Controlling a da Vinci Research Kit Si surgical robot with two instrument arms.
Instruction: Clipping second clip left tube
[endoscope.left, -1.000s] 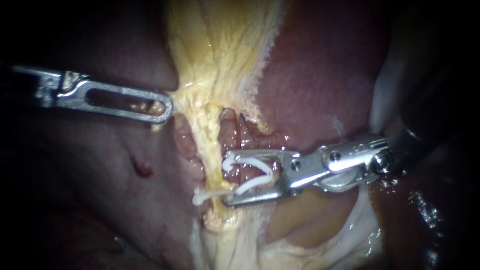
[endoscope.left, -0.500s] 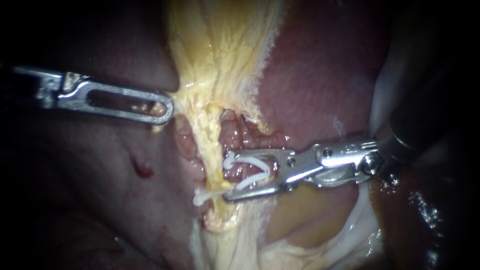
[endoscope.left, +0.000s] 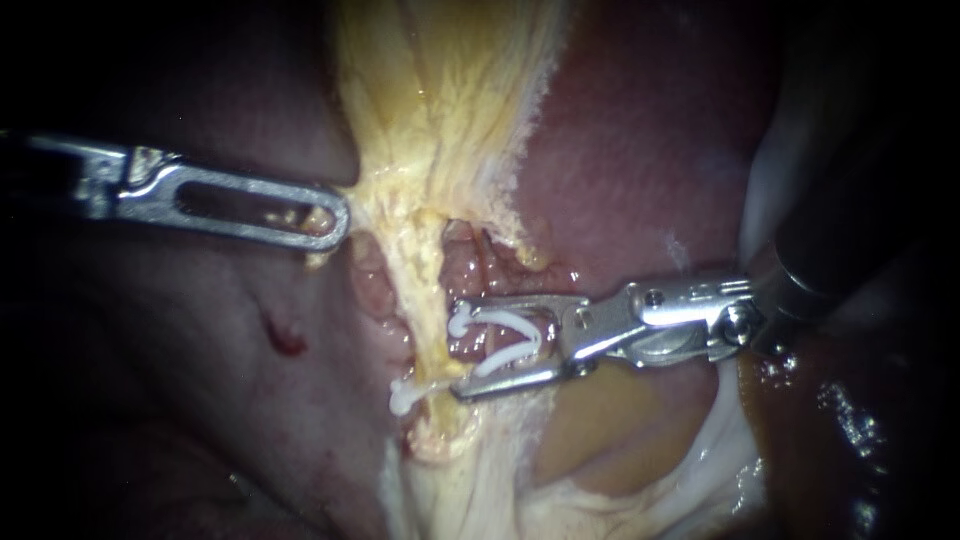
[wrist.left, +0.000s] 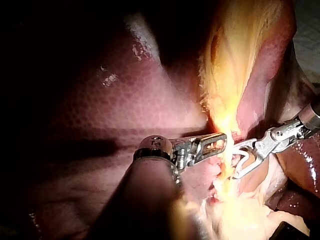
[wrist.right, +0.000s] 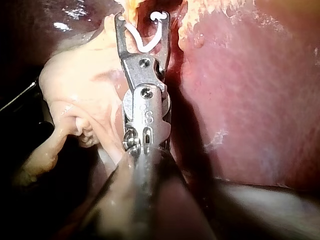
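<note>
The left tube (endoscope.left: 425, 290) is a yellow strand running down the middle of the endoscope view. My right instrument (endoscope.left: 456, 348) comes in from the right, its jaws standing apart with a white V-shaped clip (endoscope.left: 500, 340) seated between them. The clip's lower leg ends at the lower jaw's tip, right of the tube; the upper leg ends just beside it. In the right wrist view the clip (wrist.right: 150, 40) shows spread between the jaws of the right instrument (wrist.right: 142, 17). My left instrument (endoscope.left: 335, 222) is shut on yellow tissue beside the tube, also in the left wrist view (wrist.left: 220, 142).
Dark red liver (endoscope.left: 640, 170) lies to the right and left of the yellow tissue band. Pale soft tissue (endoscope.left: 600, 430) sits below the right instrument's jaws. A small red spot (endoscope.left: 285, 340) marks the liver at lower left.
My right instrument's wrist has shifted slightly left and its jaws have narrowed a little on the clip. The left instrument holds the same place.
</note>
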